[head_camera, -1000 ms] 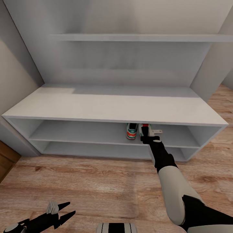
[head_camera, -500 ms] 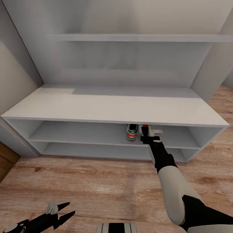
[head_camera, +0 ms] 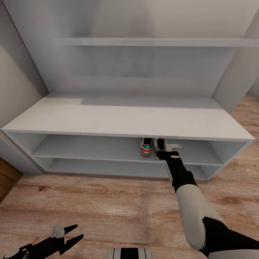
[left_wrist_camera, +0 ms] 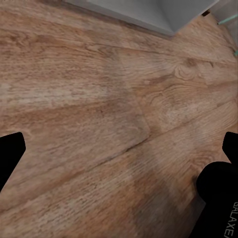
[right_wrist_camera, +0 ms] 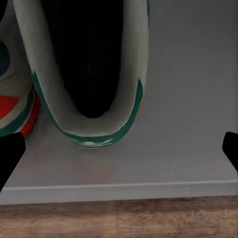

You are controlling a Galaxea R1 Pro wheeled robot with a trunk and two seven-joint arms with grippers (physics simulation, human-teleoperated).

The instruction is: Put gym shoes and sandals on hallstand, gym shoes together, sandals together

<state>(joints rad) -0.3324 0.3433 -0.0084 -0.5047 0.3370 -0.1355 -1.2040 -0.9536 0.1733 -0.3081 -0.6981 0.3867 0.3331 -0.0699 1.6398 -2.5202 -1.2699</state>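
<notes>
Head view: we're seeing both gym shoes (head_camera: 150, 146) sitting side by side, touching, on the rack's (head_camera: 126, 120) upper low shelf, under the bench top, right of centre. So that half looks done. Sandals aren't spotted here, so they're prob. still waiting.

R pincer (head_camera: 172, 151) is hanging at the shelf lip by the heel of the right shoe (right_wrist_camera: 94, 69), tips spread wide and pinching nothing. L pincer (head_camera: 70, 233) is hovering low over bare floor (head_camera: 108, 201), also spread, empty.

We're facing a pale-grey unit w/ one wall shelf above, beige walls, wood-plank floor.
</notes>
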